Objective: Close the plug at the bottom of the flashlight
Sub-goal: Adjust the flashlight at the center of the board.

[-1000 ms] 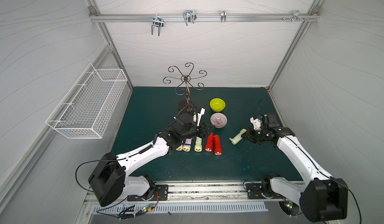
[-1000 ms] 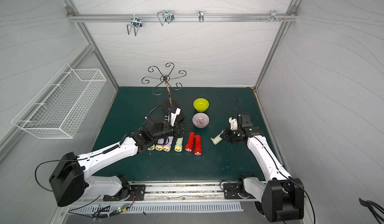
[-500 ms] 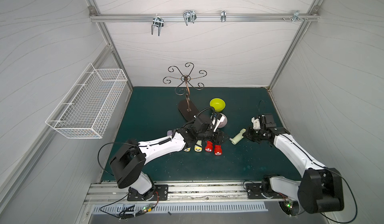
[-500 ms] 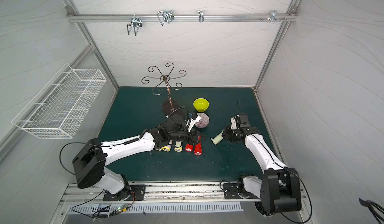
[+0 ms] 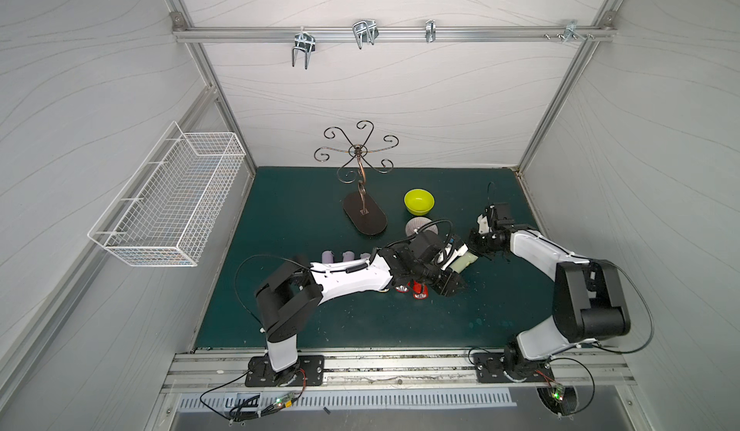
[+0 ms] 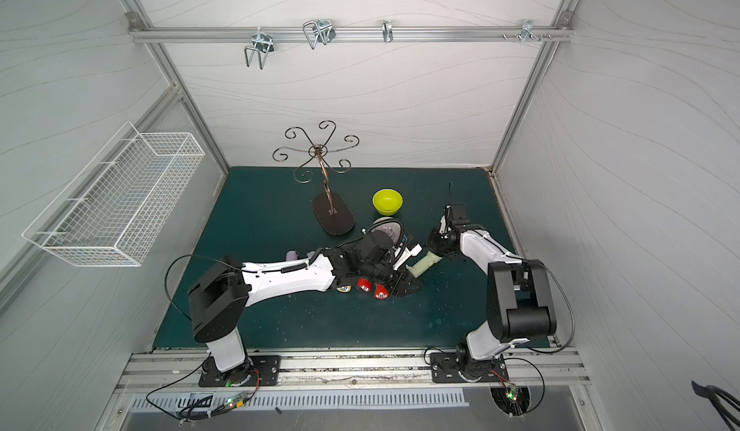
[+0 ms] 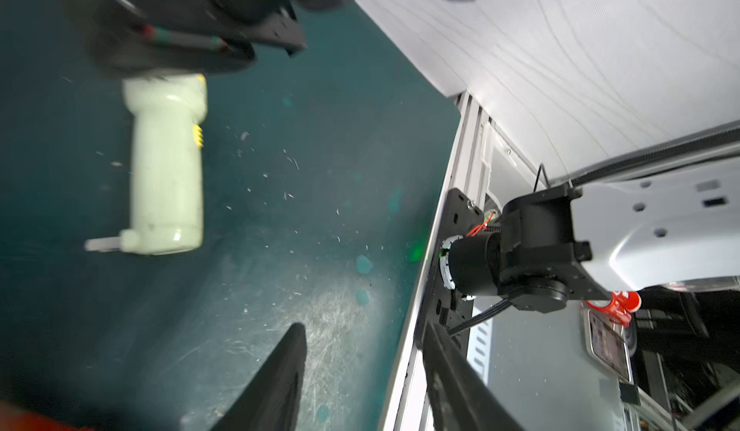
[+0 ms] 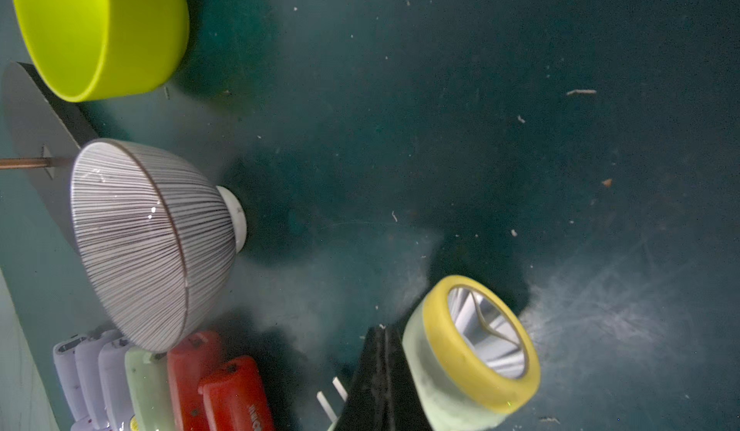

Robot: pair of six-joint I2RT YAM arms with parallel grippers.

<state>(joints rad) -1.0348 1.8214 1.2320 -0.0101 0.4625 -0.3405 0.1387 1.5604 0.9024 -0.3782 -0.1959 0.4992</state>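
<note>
The right pincer (image 8: pixel 382 341) is fully closed, just beside the head of the pale flashlight (image 8: pixel 460 353). The left pincer (image 7: pixel 364 325) is parted and empty, near the extended plug (image 7: pixel 102 244).

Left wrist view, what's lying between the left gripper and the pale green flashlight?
Only bare dark green mat, flecked with small scraps, lies between the left gripper and the pale green flashlight, as the left wrist view shows.
</note>
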